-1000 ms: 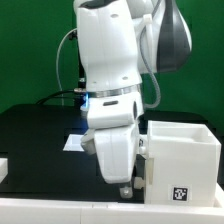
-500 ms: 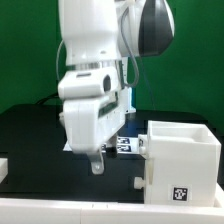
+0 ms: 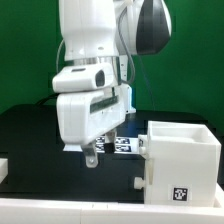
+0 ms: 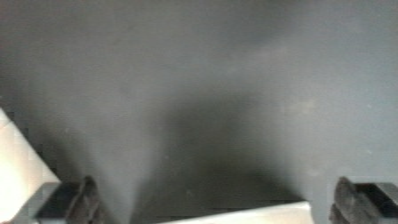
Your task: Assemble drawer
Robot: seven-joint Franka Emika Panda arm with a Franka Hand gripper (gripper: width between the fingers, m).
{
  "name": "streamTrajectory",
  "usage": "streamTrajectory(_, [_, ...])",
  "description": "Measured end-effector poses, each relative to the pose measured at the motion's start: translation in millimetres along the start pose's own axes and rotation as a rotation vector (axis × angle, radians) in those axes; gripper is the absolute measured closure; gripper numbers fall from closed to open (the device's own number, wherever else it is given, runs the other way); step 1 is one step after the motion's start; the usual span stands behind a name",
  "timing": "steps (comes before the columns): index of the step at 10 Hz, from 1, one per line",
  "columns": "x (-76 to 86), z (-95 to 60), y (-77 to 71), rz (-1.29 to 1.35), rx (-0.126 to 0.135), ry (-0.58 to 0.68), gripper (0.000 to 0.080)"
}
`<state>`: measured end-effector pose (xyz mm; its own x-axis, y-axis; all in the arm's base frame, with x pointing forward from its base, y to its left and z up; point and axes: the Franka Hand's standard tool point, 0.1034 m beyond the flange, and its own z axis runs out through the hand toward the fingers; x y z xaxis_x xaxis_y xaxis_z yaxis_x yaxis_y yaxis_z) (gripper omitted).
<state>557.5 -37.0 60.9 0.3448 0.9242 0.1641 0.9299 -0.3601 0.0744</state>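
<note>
My gripper (image 3: 90, 157) hangs over the black table, to the exterior view's left of the large white cube housing (image 3: 185, 155), apart from it. In the wrist view the gripper (image 4: 222, 205) is open. Its two dark fingertips (image 4: 71, 200) stand wide apart with dark table surface and the edge of a white part between them, and it holds nothing. The housing is open-topped and has a marker tag (image 3: 181, 192) on its front. No small drawer shows clearly. A white part (image 3: 3, 168) is cut off at the exterior view's left edge, and I cannot tell what it is.
The marker board (image 3: 125, 146) lies behind the arm, partly hidden, close to the housing's left side. A small white knob sticks out by the housing's lower left corner. The table's pale front edge (image 3: 60, 205) runs along the bottom.
The arm has swung from beside the housing toward the exterior view's left, and the gripper has risen a little. The marker board's tags have come into sight.
</note>
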Motion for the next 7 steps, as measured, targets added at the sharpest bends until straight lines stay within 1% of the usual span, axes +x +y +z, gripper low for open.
streamTrajectory(1, [-1.3,-10.8,-18.0,-0.012,-0.015,-0.009,0.0151])
streamTrajectory(2, [1.5,-17.1,-37.4,-0.028,-0.032,-0.013,0.0151])
streamTrajectory(3, [4.6,-22.7,-60.3,-0.043,-0.056,-0.014,0.0151])
streamTrajectory(4, [-1.9,-20.9,-79.2,-0.030,-0.055,-0.019,0.0151])
streamTrajectory(5, [-1.9,-20.0,-75.6,-0.037,-0.046,-0.022,0.0151])
streamTrajectory(6, [-1.1,-20.6,-72.8,-0.038,-0.050,-0.020,0.0151])
streamTrajectory(7, [-1.7,-19.9,-74.3,-0.038,-0.048,-0.021,0.0151])
